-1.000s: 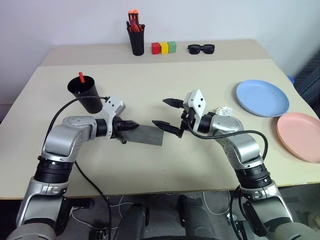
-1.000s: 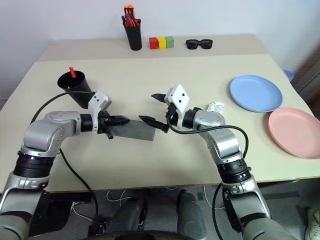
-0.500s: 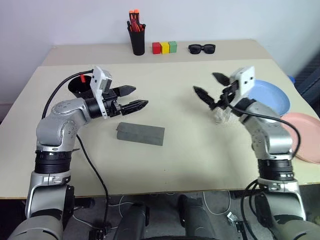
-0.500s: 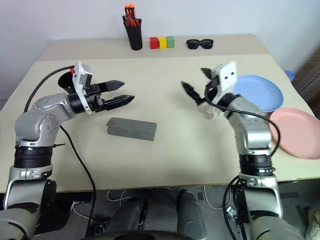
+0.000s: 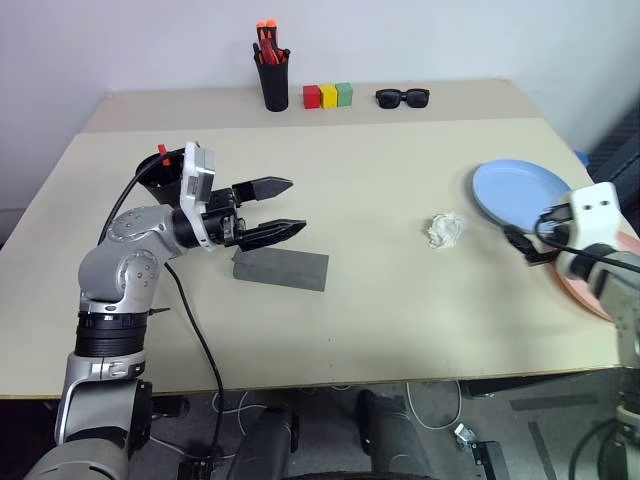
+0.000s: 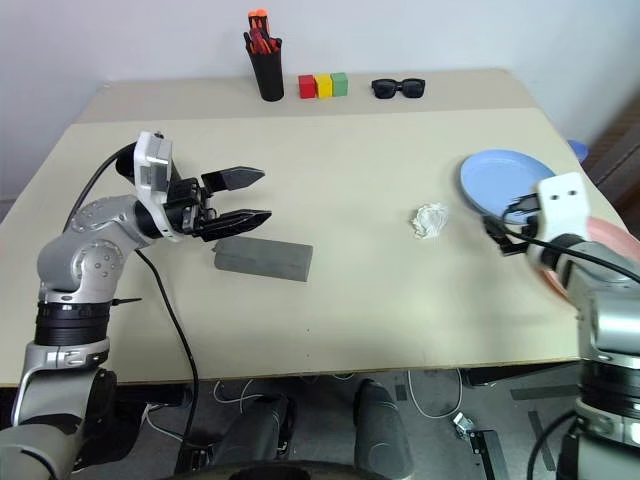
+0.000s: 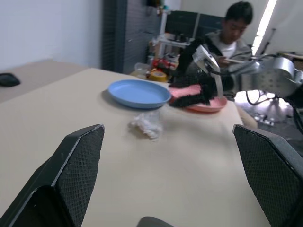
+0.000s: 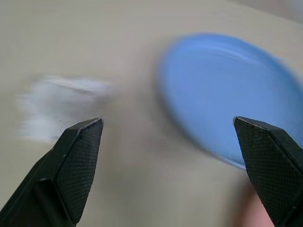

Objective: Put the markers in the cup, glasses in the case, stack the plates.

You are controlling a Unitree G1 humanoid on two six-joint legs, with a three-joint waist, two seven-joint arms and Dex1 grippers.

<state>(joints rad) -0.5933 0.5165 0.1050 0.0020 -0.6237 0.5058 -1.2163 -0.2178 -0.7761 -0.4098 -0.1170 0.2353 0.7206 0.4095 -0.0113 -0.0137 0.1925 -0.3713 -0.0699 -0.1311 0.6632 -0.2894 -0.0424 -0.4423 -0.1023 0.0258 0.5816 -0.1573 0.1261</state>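
The grey case (image 5: 281, 269) lies closed on the table, left of centre. Just above its left end my left gripper (image 5: 296, 205) hovers open and empty, pointing to the right. Behind that wrist stands the black cup (image 5: 160, 178), with a red-capped marker (image 5: 161, 153) sticking up out of it. My right gripper (image 5: 520, 245) is open and empty at the right, over the near edge of the blue plate (image 5: 525, 195) and beside the pink plate (image 5: 598, 290). The left wrist view shows both plates (image 7: 139, 92) and the right gripper (image 7: 199, 90). The glasses are out of view.
A crumpled white scrap (image 5: 445, 230) lies between the case and the plates. At the back stand a black pot of orange-red pens (image 5: 272, 80), three coloured blocks (image 5: 328, 95) and black sunglasses (image 5: 402, 97). A person (image 7: 234, 28) sits beyond the table's right end.
My left gripper let go of the case, opened and rose above it. The right gripper swung away from the case to the right, over to the plates. The case stays closed on the table.
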